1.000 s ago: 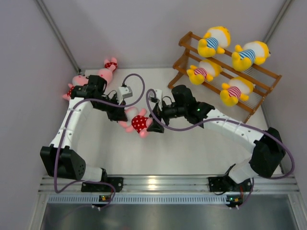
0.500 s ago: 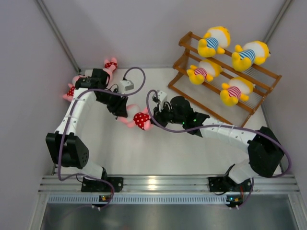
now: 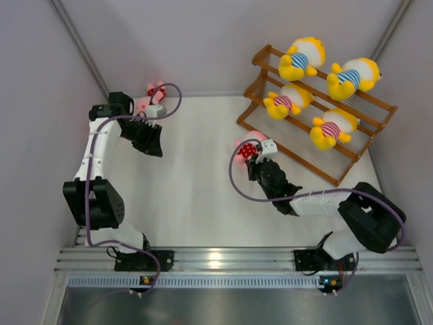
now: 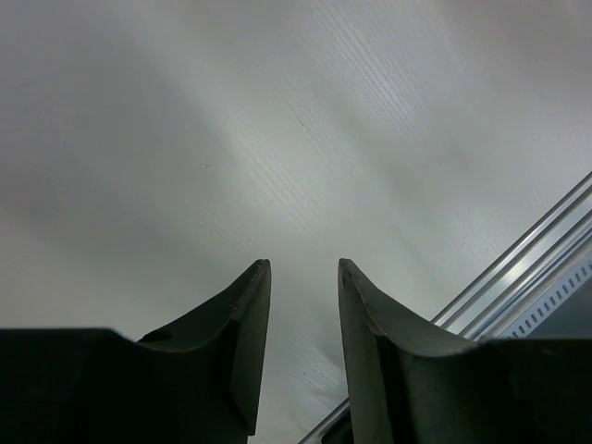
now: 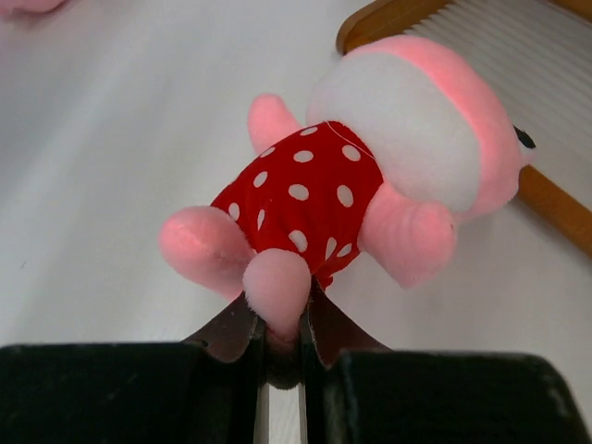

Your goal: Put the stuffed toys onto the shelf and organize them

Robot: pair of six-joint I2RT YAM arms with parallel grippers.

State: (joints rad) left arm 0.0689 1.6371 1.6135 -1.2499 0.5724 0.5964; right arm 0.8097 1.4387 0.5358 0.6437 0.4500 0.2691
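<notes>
On my right wrist view the right jaws are pinched almost fully together on one leg of a pink toy in a red, white-dotted outfit. The toy's body and head stick out beyond the tips, and its head is near a wooden end rail of the shelf. From the overhead view the toy is just beside the near-left end of the shelf's lowest tier, not on it. I cannot tell whether it is clear of the surface.

The left jaws are partly open with nothing between them; my left wrist view shows only bare surface past the tips. That arm is over the far left of the surface, well apart from the shelf. Another pink toy lies at the far left corner, partly hidden behind the arm's cable.

Four yellow toys are on the shelf: two in blue stripes on the top tier, and two in pink stripes on the tier below.
</notes>
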